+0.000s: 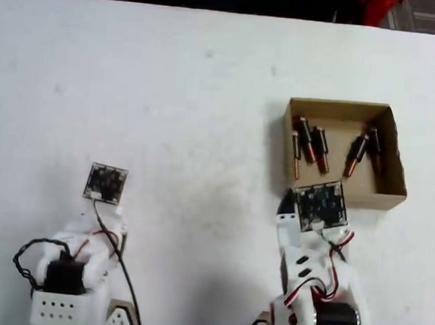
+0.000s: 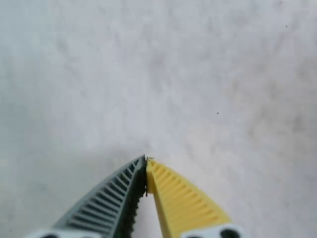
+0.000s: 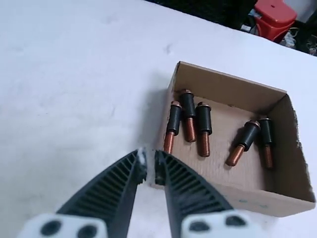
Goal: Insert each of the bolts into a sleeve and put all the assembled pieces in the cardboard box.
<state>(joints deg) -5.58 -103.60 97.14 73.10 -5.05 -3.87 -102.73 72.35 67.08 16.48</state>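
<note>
Closest to the lens in the left wrist view, the left gripper [image 2: 145, 166] is clenched: its grey and yellow fingers [image 2: 109, 203] meet at the tips with nothing between them, over bare white table [image 2: 208, 74]. The right gripper [image 3: 149, 161] is drawn together too, with only a thin slit between its 2 black fingers [image 3: 114, 191], and it holds nothing.

From above, a square circuit board sits on each wrist and covers the gripper beneath it. The bases of both arms are cut off by the lower edge of the frame. The left arm [image 1: 69, 271] is folded back at the lower left. The right arm [image 1: 317, 291] stands at the lower right, its board [image 1: 320, 203] overlapping the near wall of the cardboard box [image 1: 339, 106].

That box lies right of centre in the high view. It is just beyond the right gripper's fingertips and well apart from the left gripper. 5 bolts [image 3: 204, 141] lie flat on its floor, each copper shank pushed through a black sleeve [image 3: 203, 118]. 3 are close together toward the box's left side and 2 toward its right.
</note>
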